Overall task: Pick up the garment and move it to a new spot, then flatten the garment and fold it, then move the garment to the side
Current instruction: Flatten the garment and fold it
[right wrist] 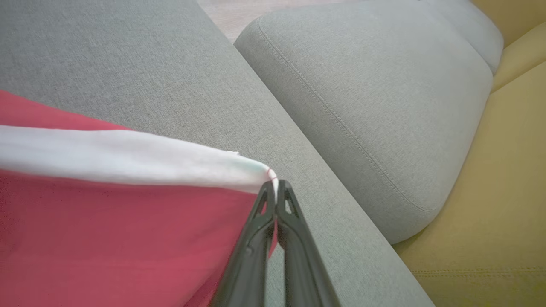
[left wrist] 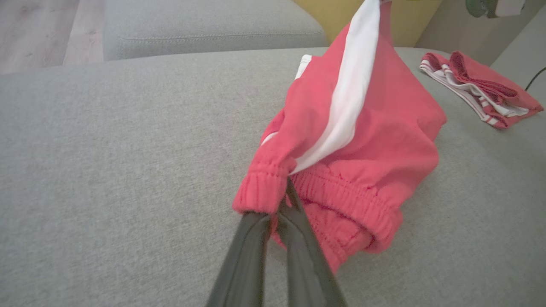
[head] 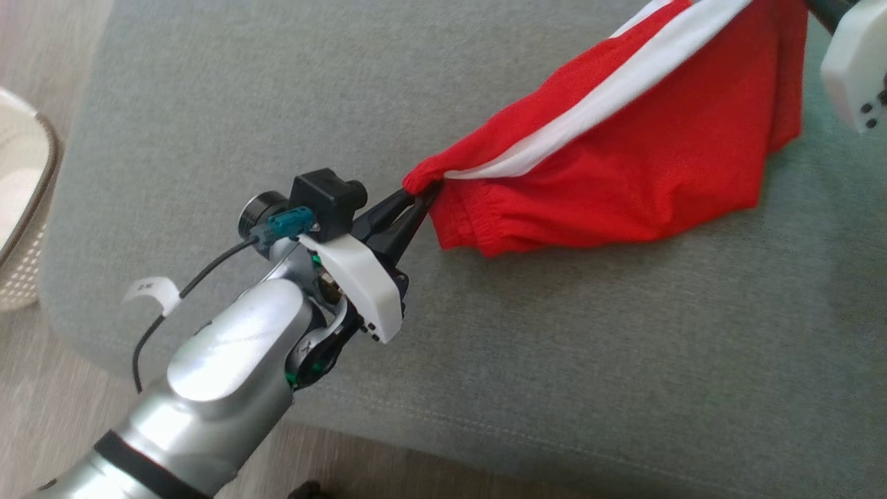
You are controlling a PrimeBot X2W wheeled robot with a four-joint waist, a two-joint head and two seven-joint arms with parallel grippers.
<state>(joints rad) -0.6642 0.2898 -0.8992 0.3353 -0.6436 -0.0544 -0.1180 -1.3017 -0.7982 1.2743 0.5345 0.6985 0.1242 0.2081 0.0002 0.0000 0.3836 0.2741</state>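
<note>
Red knit shorts (head: 658,159) with a broad white side stripe and a gathered elastic waistband are stretched between two grippers over a grey woven-fabric sofa seat (head: 242,90). The lower folds sag onto the cushion.

The left gripper (head: 421,195) has its two long dark fingers pinched together on a ribbed corner of the waistband, which bunches around the tips. The right gripper (right wrist: 275,187) is clamped tight on the far end of the white stripe, pulling it taut and raised. In the head view its white plastic casing is cut off at the top right edge, and so is that end of the shorts.

A second red and white striped garment (left wrist: 477,89) lies folded on the same grey seat, well apart from the shorts. A rounded grey cushion (right wrist: 375,106) with a stitched seam sits beside mustard-yellow upholstery (right wrist: 512,179). At the head view's left edge a pale perforated basket (head: 24,229) is partly cut off, its contents hard to make out.
</note>
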